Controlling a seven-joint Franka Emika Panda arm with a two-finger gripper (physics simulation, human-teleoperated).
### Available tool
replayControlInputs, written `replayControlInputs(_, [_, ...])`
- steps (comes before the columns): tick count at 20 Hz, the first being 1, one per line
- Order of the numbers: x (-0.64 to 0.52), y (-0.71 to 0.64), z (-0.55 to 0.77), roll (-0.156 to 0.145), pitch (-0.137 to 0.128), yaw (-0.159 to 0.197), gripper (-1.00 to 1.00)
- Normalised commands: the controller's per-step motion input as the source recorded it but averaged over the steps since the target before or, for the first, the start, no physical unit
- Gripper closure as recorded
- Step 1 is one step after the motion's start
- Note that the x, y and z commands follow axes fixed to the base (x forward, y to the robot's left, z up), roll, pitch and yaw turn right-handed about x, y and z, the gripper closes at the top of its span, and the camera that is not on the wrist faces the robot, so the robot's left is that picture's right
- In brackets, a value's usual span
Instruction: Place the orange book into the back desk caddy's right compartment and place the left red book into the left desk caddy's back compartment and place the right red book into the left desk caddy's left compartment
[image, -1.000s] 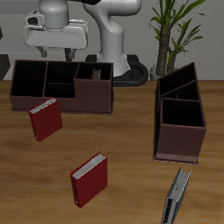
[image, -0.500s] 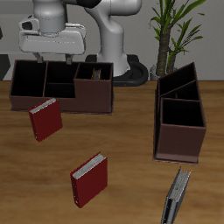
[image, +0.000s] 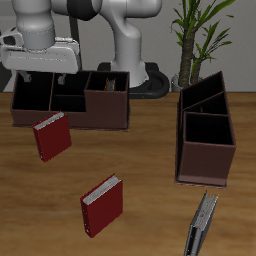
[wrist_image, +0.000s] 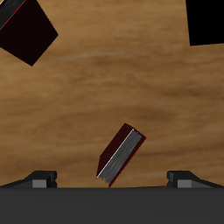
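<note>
Hand hovering open above the back desk caddy

The hand (image: 45, 78) is holding its fingers wide apart, gripping nothing. The left red book (image: 50, 136), dark red with pale page edges, is lying flat on the tabletop (image: 150, 150) before the back desk caddy (image: 70, 100); the right red book (image: 102, 205) is lying nearer the front edge.

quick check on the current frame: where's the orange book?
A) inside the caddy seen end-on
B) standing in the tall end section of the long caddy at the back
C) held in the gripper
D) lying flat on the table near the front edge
B: the orange book shows as an orange sliver with pale page edges standing inside the tall end section of the back desk caddy; only dark red and grey books lie on the table.
</note>
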Motion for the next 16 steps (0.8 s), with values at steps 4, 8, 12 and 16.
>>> replayControlInputs(4, [0.23,0.11,0.19,0.052,-0.035,-0.013,-1.00])
replayControlInputs(8, [0.20,0.26,0.12,0.035,-0.029,-0.003,-1.00])
replayControlInputs(12, [0.21,0.31,0.13,0.017,-0.030,0.002,-1.00])
replayControlInputs(16, [0.29,0.48,0.20,0.007,-0.035,-0.013,-1.00])
